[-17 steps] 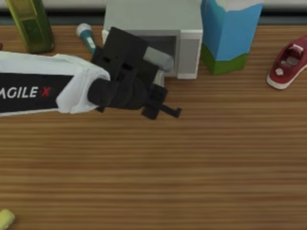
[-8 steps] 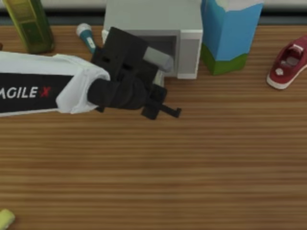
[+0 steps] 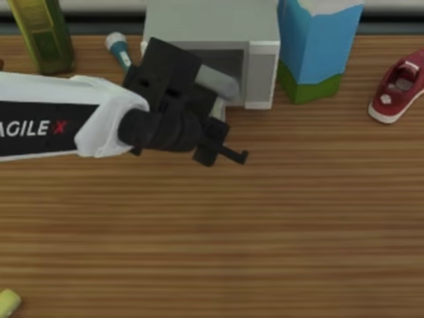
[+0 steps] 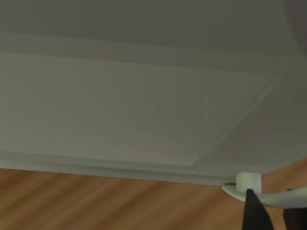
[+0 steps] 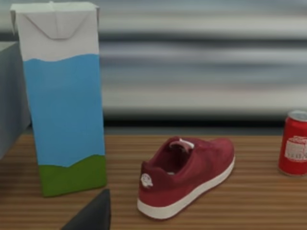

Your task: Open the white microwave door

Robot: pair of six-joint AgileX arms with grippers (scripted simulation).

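The white microwave (image 3: 205, 23) stands at the back middle of the table. Its door (image 3: 220, 81) is swung out at an angle from the left side, mostly hidden under my left arm. In the left wrist view the door's panel (image 4: 144, 96) fills the picture, with the handle (image 4: 249, 182) at its edge. My left gripper (image 3: 224, 140) (image 4: 271, 208) is shut on that handle, a dark finger (image 4: 253, 213) overlapping the strip. My right gripper (image 5: 93, 213) is out of the top view, parked low, facing the carton and shoe.
A blue, white and green carton (image 3: 315, 46) stands against the microwave's right side. Farther right lie a red shoe (image 3: 397, 83) and a red can (image 5: 293, 143). A green bottle (image 3: 40, 33) and a teal-white object (image 3: 119, 52) sit at the back left. A yellow object (image 3: 6, 303) lies at the front left.
My left arm has shifted a few pixels to the left, its gripper still on the door's handle; the door's angle has barely changed.
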